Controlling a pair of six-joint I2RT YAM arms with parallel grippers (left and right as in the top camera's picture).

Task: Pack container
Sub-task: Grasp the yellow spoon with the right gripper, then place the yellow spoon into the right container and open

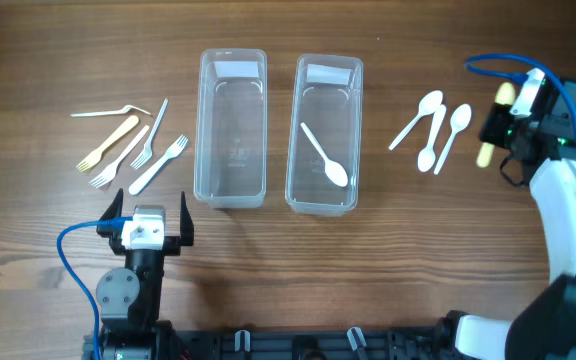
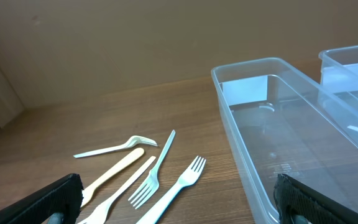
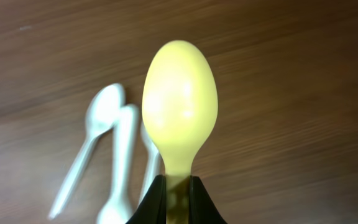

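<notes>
Two clear plastic containers stand side by side: the left one (image 1: 231, 128) is empty, the right one (image 1: 324, 133) holds a white spoon (image 1: 325, 157). Several forks (image 1: 133, 148) lie left of them, also in the left wrist view (image 2: 160, 171). Three white spoons (image 1: 433, 128) lie to the right, also blurred in the right wrist view (image 3: 114, 146). My right gripper (image 1: 495, 125) is shut on a yellow spoon (image 3: 179, 112), held above the table right of the white spoons. My left gripper (image 1: 150, 212) is open and empty, near the forks (image 2: 179, 205).
The left container's open inside (image 2: 241, 143) fills most of the right side of the left wrist view. Blue cables run from both arms. The table's front edge holds the arm bases.
</notes>
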